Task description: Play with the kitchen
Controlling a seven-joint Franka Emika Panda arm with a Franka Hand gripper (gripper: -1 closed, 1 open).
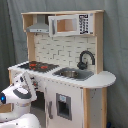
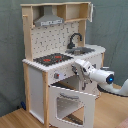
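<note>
Centrally, the kitchen point(image 1: 62, 65) is seen filling most of both exterior views: a tall toy unit of light wood and white panels, standing on a wooden floor point(image 2: 12, 119) before a grey backdrop point(image 1: 10, 30). Its black-red hob point(image 2: 52, 59) lies on the counter beside the sink point(image 1: 72, 73), over which the black faucet point(image 2: 75, 39) curves, and the grey hood point(image 2: 49, 21) is mounted under the top shelf. In the second exterior view the windowed oven door point(image 2: 70, 102) is found swung sideways and outward, hanging open at the lower centre of the frame, with the oven's hollow left dark behind it.

The claw point(image 2: 80, 67) is held against the front edge of the counter, just above the opened door and at the right-hand knob of the knob strip, at the centre of the second exterior view; in the first exterior view the same white wrist is seen at the lower left, pressed close to the kitchen's front. Whether its fingers are parted or closed cannot be told, and nothing is seen to be carried.

The deciding relation is judged thus: the door lies directly below the claw, standing upright and jutting out from the cabinet front, its free side edge to the right. Any closing push would therefore have to be made on that edge, sideways and inward.
</note>
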